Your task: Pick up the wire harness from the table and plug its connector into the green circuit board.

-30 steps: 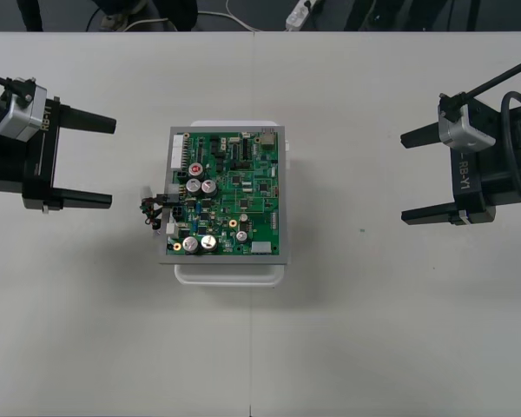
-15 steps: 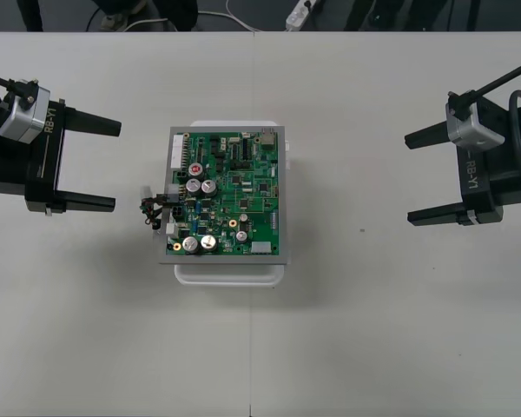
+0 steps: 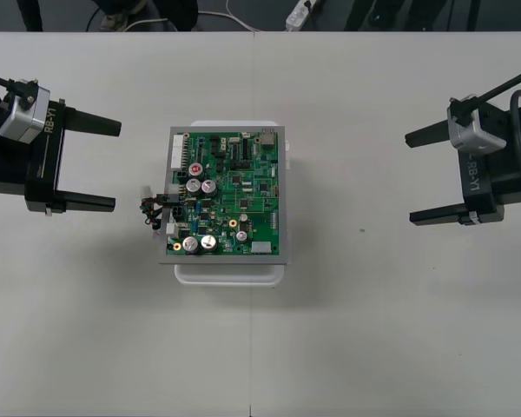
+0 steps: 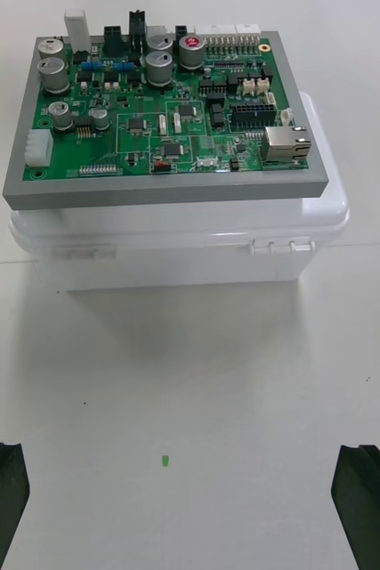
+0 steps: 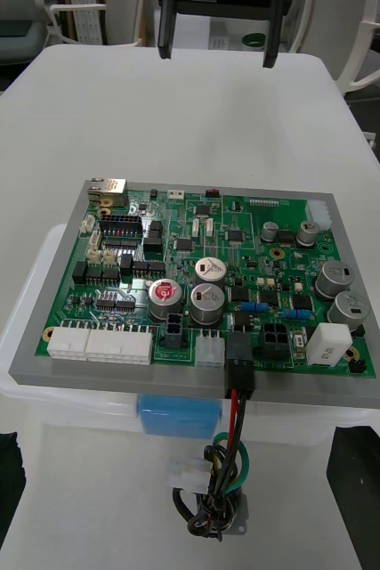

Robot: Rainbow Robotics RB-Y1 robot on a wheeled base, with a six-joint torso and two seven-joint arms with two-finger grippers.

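The green circuit board [image 3: 230, 195] lies on its white base [image 3: 230, 274] at mid-table. The harness's black plug [image 5: 240, 363] sits in a connector on the board's left edge. Its red, black and green wires [image 5: 228, 445] hang down over the edge to the metal socket [image 5: 213, 524] on the table. In the front view the harness [image 3: 152, 212] is a small bundle at the board's left side. My left gripper [image 3: 117, 165] stands open to the left of it, holding nothing. Far to the right of the board, my right gripper [image 3: 408, 178] is open and empty too.
The right wrist view looks at the board [image 4: 163, 116] and the hinge side of the base [image 4: 181, 240], with bare table between them and the fingers [image 4: 367, 499]. A strip of dark floor with cables [image 3: 243, 13] runs beyond the table's far edge.
The right gripper has drawn back a little toward the right edge. The left gripper has shifted very slightly toward the board. Board and harness have not moved.
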